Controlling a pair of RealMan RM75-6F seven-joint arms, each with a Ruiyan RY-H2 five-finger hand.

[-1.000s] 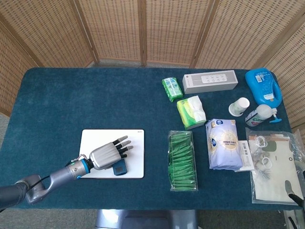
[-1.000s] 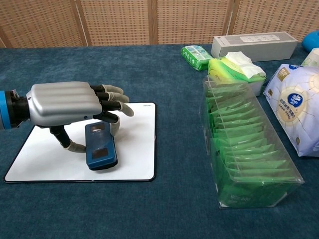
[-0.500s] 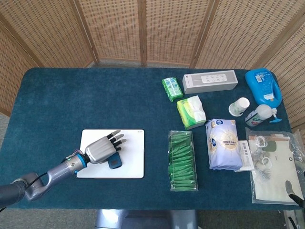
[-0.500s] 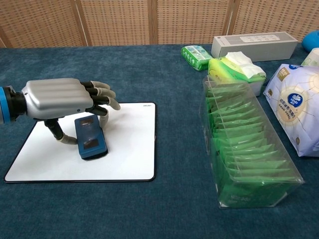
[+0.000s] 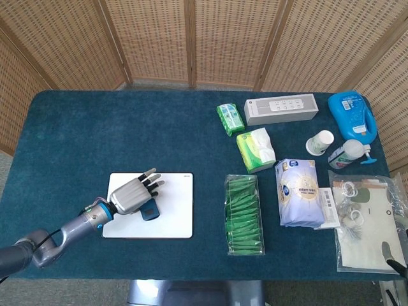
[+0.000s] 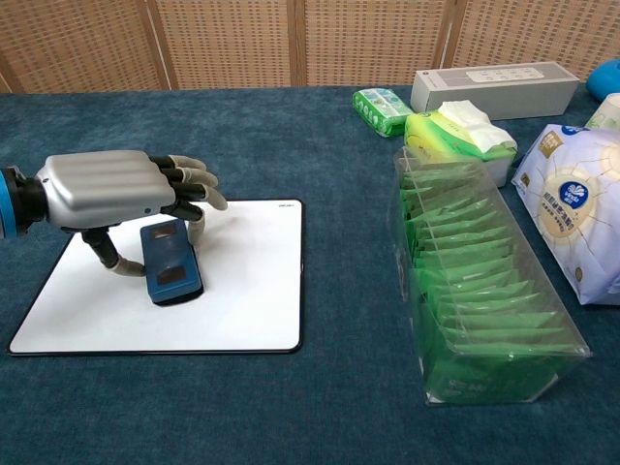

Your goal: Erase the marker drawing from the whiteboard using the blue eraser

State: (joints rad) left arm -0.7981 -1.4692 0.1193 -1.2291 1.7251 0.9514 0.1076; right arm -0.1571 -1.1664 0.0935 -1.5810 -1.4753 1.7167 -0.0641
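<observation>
The white whiteboard [image 5: 173,217] lies flat on the blue cloth at the front left; the chest view shows the whiteboard [image 6: 254,291] too. The blue eraser [image 5: 150,210] sits on the board's left half, and the eraser [image 6: 170,263] lies flat under my palm. My left hand [image 5: 131,194] reaches over it from the left and holds it, with the thumb on one side and the fingers on the other; the left hand [image 6: 107,189] covers the eraser's far end. No marker lines show on the bare board. Only a dark sliver of my right hand [image 5: 394,260] shows at the bottom right corner.
A clear box of green packets [image 5: 243,213] stands just right of the board. Further right lie a white-blue pack [image 5: 299,191] and a plastic bag [image 5: 366,220]. Tissue packs [image 5: 255,148], a white box [image 5: 281,109], a cup [image 5: 320,142] and a blue jug [image 5: 352,113] stand at the back right.
My left hand has slid the eraser across the board, leftward and away from the front edge. The arm drew back with it.
</observation>
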